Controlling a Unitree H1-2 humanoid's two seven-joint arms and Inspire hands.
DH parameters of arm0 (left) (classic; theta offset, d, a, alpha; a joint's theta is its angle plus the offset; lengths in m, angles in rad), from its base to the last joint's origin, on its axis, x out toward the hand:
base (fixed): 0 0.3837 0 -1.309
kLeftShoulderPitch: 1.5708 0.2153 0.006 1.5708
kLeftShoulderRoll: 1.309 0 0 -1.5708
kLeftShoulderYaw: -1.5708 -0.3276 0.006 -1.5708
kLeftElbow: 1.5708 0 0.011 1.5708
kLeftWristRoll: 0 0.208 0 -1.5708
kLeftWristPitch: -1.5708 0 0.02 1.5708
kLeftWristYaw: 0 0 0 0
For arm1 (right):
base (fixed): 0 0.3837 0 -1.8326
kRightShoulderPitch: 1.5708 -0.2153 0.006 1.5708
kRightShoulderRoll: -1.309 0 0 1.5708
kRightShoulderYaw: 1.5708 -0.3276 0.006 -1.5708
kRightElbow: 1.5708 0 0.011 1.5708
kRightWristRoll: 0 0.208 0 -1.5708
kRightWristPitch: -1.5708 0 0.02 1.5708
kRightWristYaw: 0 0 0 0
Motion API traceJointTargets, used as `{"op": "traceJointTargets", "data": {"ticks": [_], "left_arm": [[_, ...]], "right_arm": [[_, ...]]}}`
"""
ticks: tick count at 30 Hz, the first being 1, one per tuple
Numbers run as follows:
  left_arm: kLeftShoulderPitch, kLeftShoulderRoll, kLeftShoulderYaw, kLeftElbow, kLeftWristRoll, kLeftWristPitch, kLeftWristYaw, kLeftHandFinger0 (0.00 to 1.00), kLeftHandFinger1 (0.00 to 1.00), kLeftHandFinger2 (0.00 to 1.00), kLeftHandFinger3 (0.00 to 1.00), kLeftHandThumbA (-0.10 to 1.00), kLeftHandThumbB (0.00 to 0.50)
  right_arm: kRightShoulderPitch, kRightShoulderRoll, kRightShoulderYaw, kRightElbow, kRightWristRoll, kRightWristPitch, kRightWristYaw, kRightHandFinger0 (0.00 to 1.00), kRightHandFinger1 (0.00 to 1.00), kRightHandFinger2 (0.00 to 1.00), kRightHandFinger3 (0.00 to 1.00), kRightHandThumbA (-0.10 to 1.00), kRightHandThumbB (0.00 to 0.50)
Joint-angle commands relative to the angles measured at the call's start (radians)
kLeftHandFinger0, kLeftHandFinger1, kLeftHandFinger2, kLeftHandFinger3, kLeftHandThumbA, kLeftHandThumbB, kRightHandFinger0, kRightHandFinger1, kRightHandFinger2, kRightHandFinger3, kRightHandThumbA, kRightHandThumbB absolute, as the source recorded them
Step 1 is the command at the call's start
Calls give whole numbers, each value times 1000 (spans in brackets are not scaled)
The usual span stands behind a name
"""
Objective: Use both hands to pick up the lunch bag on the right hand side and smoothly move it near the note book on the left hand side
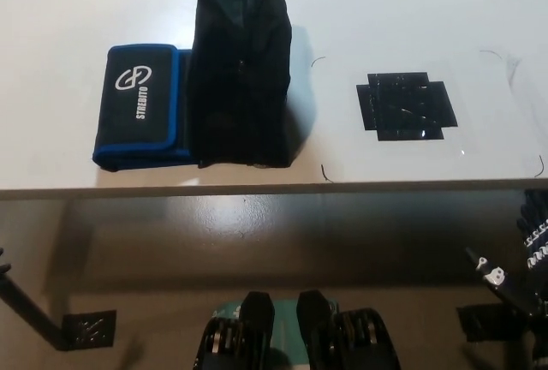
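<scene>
Lunch bag (240,66) on table (411,10), touching notebook (137,104).
Right robot hand (535,233) low at frame edge, well apart, bag up-left of it; finger state can't tell. Left robot hand out of view.

The robot's right hand (535,233) shows at the frame's lower right edge as a black, segmented shape with small white markings along its fingers. A white patch sits on the black thumb, to the lower left of the fingers, beside a glossy black arm link that runs off the bottom corner. The left hand is all but out of frame.
</scene>
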Motion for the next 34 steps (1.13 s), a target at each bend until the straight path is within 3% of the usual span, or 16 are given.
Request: {"op": "traceJointTargets", "data": {"ticks": [1, 23, 34], "left_arm": [[-19, 15, 15, -2, 10, -62, 24, 704, 740, 813, 958, 1000, 211], [-38, 26, 5, 10, 37, -62, 49, 658, 699, 776, 904, 1000, 215], [-40, 22, 10, 24, 22, -62, 46, 644, 688, 760, 919, 1000, 241]], "right_arm": [[-28, 10, -27, -6, -6, -75, -2, 1000, 1000, 1000, 1000, 974, 74], [-59, 20, -44, 7, -27, -75, -14, 1000, 1000, 1000, 1000, 1000, 86], [-69, 21, -48, 14, -23, -75, -11, 1000, 1000, 1000, 1000, 1000, 100]]}}
